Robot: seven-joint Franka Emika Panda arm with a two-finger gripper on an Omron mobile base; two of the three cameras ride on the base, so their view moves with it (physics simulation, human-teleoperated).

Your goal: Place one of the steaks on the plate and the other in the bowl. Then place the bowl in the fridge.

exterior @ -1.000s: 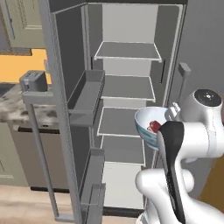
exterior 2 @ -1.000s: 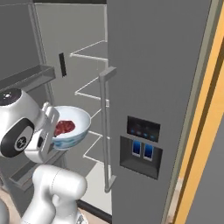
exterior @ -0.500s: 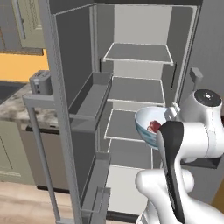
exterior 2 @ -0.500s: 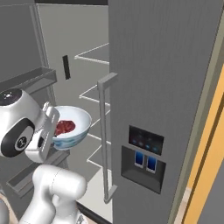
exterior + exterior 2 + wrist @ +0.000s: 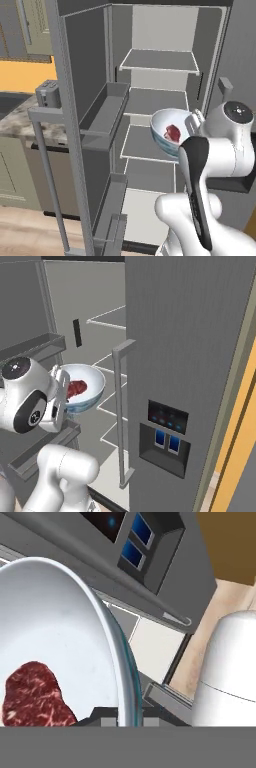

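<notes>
The jaws grip the rim of the bowl (image 5: pixel 171 133), which carries one steak (image 5: pixel 172 132) before the open fridge (image 5: pixel 159 95). Since a second ago the fridge has grown larger in both base views: the base is closing in. Shelf placement remains.

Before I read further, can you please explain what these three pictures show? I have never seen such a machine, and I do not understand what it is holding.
This is a white robot arm on a driving base, in a rendered kitchen. Two pictures come from cameras on the base, behind the arm to its left and right. The third comes from a camera on the hand itself. The end effector grips the rim of a white bowl. In the bowl lies a steak, red with white marbling. The arm holds the bowl in front of the open fridge, whose grey shelves show inside. The fridge's other door, with a dispenser, is shut.
</notes>
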